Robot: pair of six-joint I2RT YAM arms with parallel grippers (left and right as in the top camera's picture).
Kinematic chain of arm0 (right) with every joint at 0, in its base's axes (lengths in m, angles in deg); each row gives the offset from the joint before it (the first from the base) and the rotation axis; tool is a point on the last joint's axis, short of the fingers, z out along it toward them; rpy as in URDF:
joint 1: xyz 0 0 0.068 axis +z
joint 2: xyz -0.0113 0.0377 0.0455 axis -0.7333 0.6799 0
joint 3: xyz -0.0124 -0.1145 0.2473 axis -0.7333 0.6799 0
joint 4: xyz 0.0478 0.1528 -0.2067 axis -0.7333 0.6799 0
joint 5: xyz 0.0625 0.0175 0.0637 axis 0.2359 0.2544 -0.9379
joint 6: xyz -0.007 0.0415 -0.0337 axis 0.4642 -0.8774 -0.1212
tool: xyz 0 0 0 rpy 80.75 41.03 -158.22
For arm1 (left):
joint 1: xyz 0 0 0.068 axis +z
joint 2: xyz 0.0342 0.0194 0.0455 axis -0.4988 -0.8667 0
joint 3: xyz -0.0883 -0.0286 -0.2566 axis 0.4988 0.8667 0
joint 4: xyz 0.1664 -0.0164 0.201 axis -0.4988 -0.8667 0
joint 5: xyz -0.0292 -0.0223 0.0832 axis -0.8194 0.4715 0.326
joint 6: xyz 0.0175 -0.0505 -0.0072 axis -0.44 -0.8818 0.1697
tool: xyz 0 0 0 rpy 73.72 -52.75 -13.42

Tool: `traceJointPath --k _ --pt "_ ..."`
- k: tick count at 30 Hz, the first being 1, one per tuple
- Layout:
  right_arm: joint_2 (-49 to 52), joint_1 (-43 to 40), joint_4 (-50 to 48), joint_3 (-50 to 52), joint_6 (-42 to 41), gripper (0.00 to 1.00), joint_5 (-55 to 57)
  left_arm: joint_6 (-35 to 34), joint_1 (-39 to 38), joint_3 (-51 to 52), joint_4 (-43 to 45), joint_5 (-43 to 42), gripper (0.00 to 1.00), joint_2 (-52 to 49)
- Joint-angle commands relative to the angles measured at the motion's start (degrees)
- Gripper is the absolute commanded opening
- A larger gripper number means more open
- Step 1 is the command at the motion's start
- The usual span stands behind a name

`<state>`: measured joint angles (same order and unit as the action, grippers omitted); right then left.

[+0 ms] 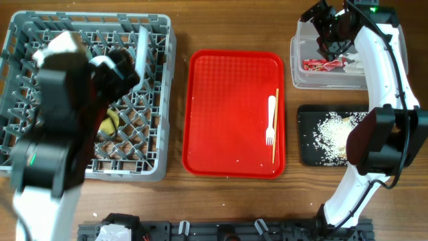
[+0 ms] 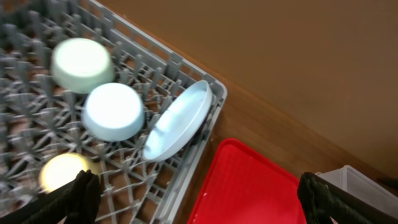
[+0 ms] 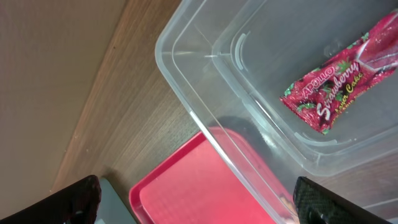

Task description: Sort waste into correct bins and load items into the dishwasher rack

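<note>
**Dishes racked, fork and chopsticks left on the tray**

Left of the red tray (image 1: 234, 114), the grey rack (image 1: 87, 157) holds the plate (image 2: 179, 121), blue bowl (image 2: 113, 111), green bowl (image 2: 81, 64) and yellow cup (image 2: 62, 171). Right of the red tray, the wrapper (image 1: 322, 64) lies in the clear tub (image 1: 297, 67). A white lump beside it, half hidden by the arm, may be the tissue (image 1: 353, 65). Rice scraps (image 1: 329, 134) sit in the black tray (image 1: 307, 157) nearer the robot. By this showing, the sorting looks done and only the fork (image 1: 270, 120) and chopsticks (image 1: 275, 127) remain, side by side on the red tray's right half.

The left claw (image 2: 199, 199) hangs over the rack with fingers wide apart and empty. The right claw (image 3: 205, 202) hovers over the tub, also spread and holding nothing.

The overhead view hides most of the dishes behind the left arm, and only the left wrist view shows them plainly. The right wrist view alone makes the wrapper's print readable.
</note>
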<state>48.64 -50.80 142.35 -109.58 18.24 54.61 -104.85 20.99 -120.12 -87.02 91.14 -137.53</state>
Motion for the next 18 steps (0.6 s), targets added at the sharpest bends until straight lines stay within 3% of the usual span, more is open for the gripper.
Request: traceJointPath --k 1,4,7,11,15,18 --pt "0.90 0.24 -0.11 -1.44 -0.48 0.99 0.98 -0.70 0.22 0.11 -4.70 5.49 1.00 6.80" --pt "0.90 0.24 -1.99 -1.44 -1.14 0.99 1.01 -8.24 0.22 0.11 -10.19 12.66 1.00 10.75" --pt "0.90 0.24 -7.43 -1.44 -2.16 1.00 0.94 -21.16 0.22 0.11 -16.61 21.86 1.00 13.77" --pt "0.90 0.24 -4.17 -1.44 -0.90 1.00 -9.01 -23.30 0.22 0.11 -17.57 22.82 1.00 13.40" --pt "0.90 2.36 -5.68 -1.44 22.82 1.00 -21.09 -24.74 0.22 0.11 -16.79 23.10 1.00 11.13" --pt "0.90 6.75 -1.27 -1.09 25.99 1.00 -10.75 -24.74 1.25 0.11 -16.74 22.40 1.00 7.15"
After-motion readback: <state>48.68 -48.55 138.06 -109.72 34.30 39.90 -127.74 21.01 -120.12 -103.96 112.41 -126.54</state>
